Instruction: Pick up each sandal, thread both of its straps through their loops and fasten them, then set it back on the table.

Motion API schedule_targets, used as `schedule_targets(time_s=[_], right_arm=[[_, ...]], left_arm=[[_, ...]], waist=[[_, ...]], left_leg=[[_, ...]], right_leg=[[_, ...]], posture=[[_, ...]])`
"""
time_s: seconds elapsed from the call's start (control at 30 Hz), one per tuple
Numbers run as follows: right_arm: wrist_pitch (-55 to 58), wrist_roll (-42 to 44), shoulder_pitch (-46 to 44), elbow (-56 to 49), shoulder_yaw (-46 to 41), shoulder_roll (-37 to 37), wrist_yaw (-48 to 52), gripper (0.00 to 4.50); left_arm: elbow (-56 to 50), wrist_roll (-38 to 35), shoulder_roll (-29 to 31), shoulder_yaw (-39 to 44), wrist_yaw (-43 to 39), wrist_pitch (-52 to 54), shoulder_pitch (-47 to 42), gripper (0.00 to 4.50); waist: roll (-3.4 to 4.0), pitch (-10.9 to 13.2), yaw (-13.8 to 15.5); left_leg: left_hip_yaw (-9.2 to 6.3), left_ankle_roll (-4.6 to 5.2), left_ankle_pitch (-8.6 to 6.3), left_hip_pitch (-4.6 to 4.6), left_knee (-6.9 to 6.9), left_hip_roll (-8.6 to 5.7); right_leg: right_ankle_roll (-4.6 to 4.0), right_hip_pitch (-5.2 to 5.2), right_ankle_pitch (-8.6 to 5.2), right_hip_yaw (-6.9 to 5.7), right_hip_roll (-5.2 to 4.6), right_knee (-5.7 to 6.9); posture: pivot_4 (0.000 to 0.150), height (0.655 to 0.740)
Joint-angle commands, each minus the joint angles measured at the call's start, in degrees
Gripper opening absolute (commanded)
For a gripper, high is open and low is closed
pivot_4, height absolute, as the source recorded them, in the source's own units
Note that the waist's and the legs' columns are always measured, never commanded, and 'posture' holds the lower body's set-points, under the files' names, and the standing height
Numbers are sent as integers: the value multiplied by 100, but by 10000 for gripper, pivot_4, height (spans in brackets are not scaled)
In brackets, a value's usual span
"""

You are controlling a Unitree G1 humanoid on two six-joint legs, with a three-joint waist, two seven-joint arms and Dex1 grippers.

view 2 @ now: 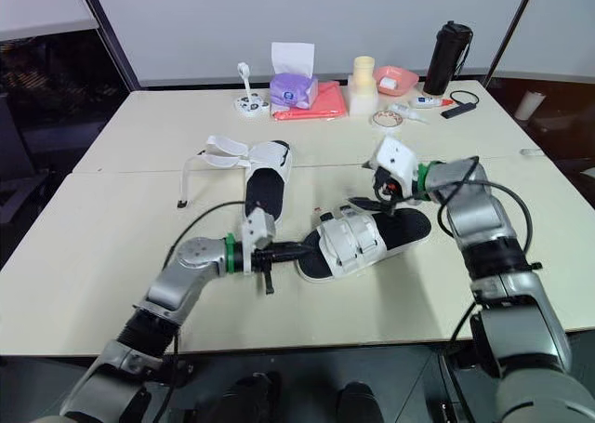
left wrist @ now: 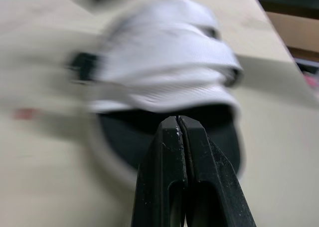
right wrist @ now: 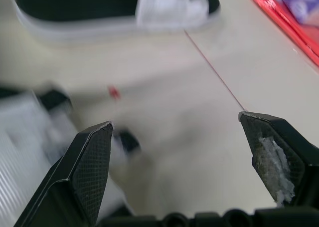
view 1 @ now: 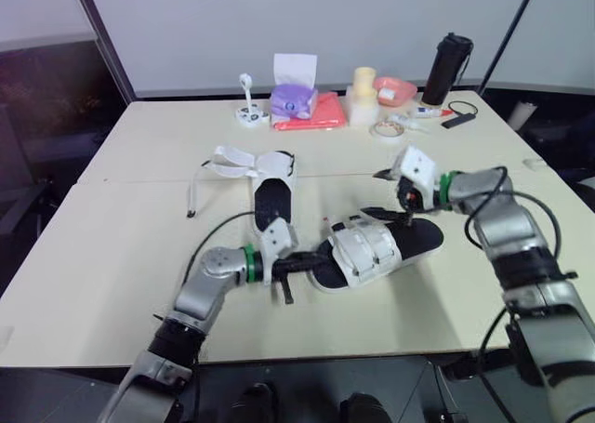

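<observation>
1. Open sandal (view 1: 272, 192): farther of the 2, lying flat on the table (view 1: 102, 256), well apart from the right gripper. Its 2 white straps (view 1: 232, 163) are splayed loose toward the robot's left, unfastened. Judged light, with a fairly stiff sole and limp straps that will flop when lifted. The best hold is probably the sole's rim near the heel, which leaves the straps free for threading.

2. Left gripper (view 2: 296, 250): fingers pressed together with nothing seen between them. Its tips sit at the strap end of item 3.

3. Strapped sandal (view 1: 372, 248): nearer the robot, lying crosswise on the table between the 2 grippers. Both white straps appear closed over the black footbed (the loops themselves are too small to check). Same handling as item 1; the ribbed straps look grippier than the smooth sole edge.

4. Right gripper (right wrist: 174, 123): fingers spread wide, holding nothing, poised just over the heel end of item 3.
</observation>
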Motion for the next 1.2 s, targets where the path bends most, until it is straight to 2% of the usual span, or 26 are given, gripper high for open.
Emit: schedule_targets(time_s=[0.03, 0.27, 0.43, 0.73, 0.9, 1.17, 1.2], right_arm=[[-919, -204, 157, -325, -257, -402, -335, 43706], [-2644, -444, 753, -220, -242, -1059, -463, 43706], [-3749, -560, 1044, -99, -60, -1092, -485, 43706], [-6472, -1402, 659, 735, 570, -957, -1036, 43706], [-7618, -2121, 395, 1048, 738, -666, -1814, 43706], [-8261, -3133, 71, 1362, 1025, -374, -2646, 43706], [-8287, -3250, 16, 1400, 1046, -354, -2750, 38313]], left_arm=[[-605, -399, 120, 292, -9, 330, -168, 0], [-1212, -916, 571, 596, -102, 988, -222, 0], [-1306, -1045, 796, 714, -82, 1128, -163, 0], [-1405, -1168, 1069, 865, -6, 1204, -69, 0], [-1446, -1177, 1053, 888, 84, 1236, -58, 0], [-1284, -1121, 1002, 855, 89, 1140, -126, 0], [-1278, -1120, 988, 848, 95, 1136, -135, 0]], waist=[[1, 1, 2], [0, 2, -3], [0, 2, -14], [0, 4, -10], [0, 4, -11], [0, 4, -11], [0, 4, -13]], left_leg=[[2, 0, 0, -2, 0, 0], [8, 0, 0, -2, 0, 0], [9, 0, 0, 0, 0, 2], [8, -2, 2, 1, 0, 3], [6, -5, 4, 2, 0, 3], [2, -14, 9, 3, -3, 3], [1, -15, 10, 5, -3, 3]], right_leg=[[0, -1, 0, 0, 0, 0], [1, 3, -1, -1, 2, -2], [0, 5, 0, -1, 3, -2], [-1, 6, -1, 0, 4, -2], [-1, 6, -1, 0, 4, -2], [-2, 6, -1, 1, 7, 0], [-2, 7, 0, 1, 8, 0]], posture=[[1500, 7400], [1500, 7400], [1500, 7400], [1500, 7400], [1500, 7400], [1500, 7400], [1500, 7400]])
